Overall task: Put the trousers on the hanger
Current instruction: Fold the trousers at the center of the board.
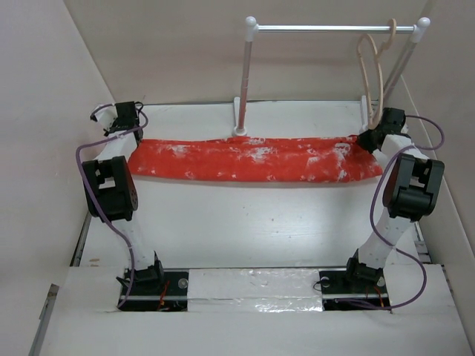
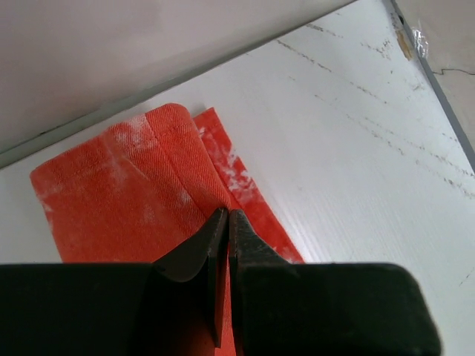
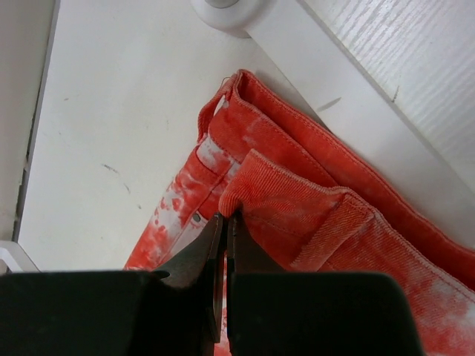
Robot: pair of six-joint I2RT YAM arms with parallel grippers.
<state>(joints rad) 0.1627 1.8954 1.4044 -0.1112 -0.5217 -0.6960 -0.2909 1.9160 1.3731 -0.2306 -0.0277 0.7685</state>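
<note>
The red-orange trousers (image 1: 252, 159) with white blotches are stretched in a long band between my two grippers, a little above the table. My left gripper (image 1: 128, 127) is shut on the leg-end cloth (image 2: 148, 185); its jaws (image 2: 227, 216) pinch a fold. My right gripper (image 1: 375, 137) is shut on the waistband end (image 3: 297, 200), jaws (image 3: 225, 219) closed on a fold of it. The pale beige hanger (image 1: 371, 70) hangs by its hook from the rack's bar at the back right, just above and behind the right gripper.
A white-posted rack with a metal bar (image 1: 326, 29) stands at the back; its left post (image 1: 244, 81) rises right behind the trousers. Its base foot shows in the right wrist view (image 3: 230, 11). Walls close in the table (image 1: 245, 222) on the left, back and right.
</note>
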